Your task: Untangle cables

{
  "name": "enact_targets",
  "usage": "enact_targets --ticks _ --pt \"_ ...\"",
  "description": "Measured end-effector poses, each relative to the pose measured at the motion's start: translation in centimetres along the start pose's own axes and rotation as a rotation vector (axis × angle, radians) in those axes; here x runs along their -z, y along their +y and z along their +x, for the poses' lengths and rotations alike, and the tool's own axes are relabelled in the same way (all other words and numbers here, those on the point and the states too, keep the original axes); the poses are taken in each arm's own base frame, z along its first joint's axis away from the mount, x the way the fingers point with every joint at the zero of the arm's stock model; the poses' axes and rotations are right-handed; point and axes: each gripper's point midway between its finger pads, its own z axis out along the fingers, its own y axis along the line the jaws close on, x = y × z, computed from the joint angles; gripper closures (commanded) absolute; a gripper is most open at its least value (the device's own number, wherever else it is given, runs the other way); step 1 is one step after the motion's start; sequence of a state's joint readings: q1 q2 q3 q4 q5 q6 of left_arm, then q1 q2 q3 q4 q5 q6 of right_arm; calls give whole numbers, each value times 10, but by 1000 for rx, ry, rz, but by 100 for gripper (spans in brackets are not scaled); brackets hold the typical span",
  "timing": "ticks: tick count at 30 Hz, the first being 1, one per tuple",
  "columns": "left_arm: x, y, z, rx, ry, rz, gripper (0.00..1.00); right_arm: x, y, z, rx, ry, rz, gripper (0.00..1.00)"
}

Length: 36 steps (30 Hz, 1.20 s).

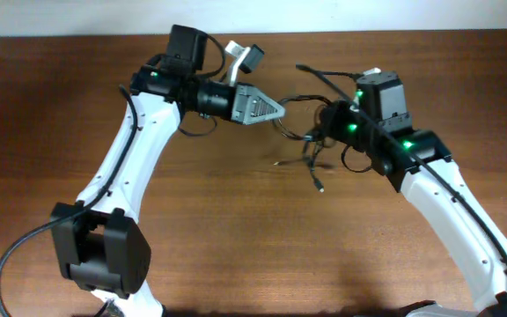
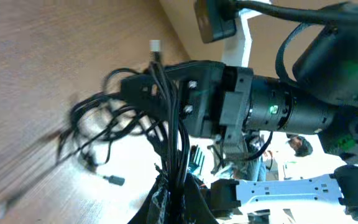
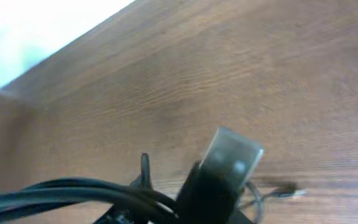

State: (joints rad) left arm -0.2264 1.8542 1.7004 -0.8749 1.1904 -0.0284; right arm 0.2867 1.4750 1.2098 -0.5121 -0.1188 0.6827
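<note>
The cables (image 1: 304, 139) are thin black cords bunched between my two grippers, held above the wooden table (image 1: 236, 238). Loose loops and a plug end (image 1: 320, 187) hang below the bunch. My left gripper (image 1: 280, 110) is shut on a bundle of cords, which runs straight up from its jaws (image 2: 178, 199) in the left wrist view. My right gripper (image 1: 322, 123) is closing on the other side of the bunch. In the right wrist view a silver-tipped USB plug (image 3: 232, 155) and black cords (image 3: 73, 190) fill the space at its jaws (image 3: 185, 211).
The white wall edge runs along the back of the table (image 1: 341, 22). The left arm's base (image 1: 99, 251) stands at the front left. The right arm (image 1: 465, 220) reaches in from the front right. Thicker arm cables loop beside both wrists.
</note>
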Motion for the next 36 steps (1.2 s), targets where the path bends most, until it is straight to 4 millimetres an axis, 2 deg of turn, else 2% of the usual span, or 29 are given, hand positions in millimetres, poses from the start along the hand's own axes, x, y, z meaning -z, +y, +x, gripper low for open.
enact_targets --ticks 4,5,6,7,9,10,14,15,18,20,21,23,26,28,31,32,36 --pt "18 10 -6 18 -39 -16 100 13 -16 7 -74 122 -25 84" --pt "35 18 -12 32 -77 -26 100 18 -52 -6 -139 100 54 86" --pt "54 25 -17 43 -119 -41 100 21 -79 -11 -184 103 108 88" --pt "73 34 -21 59 -158 -59 100 25 -94 -12 -220 113 130 91" --pt "79 35 -22 63 -171 -55 100 28 -99 -10 -225 134 126 91" --pt "79 34 -23 62 -171 -52 100 29 -100 -12 -214 139 107 87" --pt "84 30 -29 34 -183 -60 100 32 -81 -20 -89 151 -67 53" --pt "84 29 -31 26 -185 -66 100 33 -72 -20 -52 157 -131 41" --pt "74 30 -30 21 -165 -88 100 37 -42 -13 23 191 -278 24" --pt "59 28 -27 28 -135 -110 100 36 -14 1 85 227 -351 23" --pt "45 27 -24 35 -110 -127 100 35 -2 8 105 243 -378 23" --pt "33 24 -26 44 -103 -137 100 31 15 21 75 278 -377 23" --pt "34 26 -50 114 -182 -163 100 22 22 34 -37 297 -288 23" --pt "36 27 -56 158 -206 -164 100 18 25 37 -83 293 -251 24" --pt "36 28 -57 202 -215 -168 100 6 28 44 -139 310 -223 23" --pt "35 28 -57 209 -216 -171 100 -4 31 47 -158 324 -223 24" --pt "23 29 -55 213 -207 -201 100 -20 47 48 -210 337 -276 26"
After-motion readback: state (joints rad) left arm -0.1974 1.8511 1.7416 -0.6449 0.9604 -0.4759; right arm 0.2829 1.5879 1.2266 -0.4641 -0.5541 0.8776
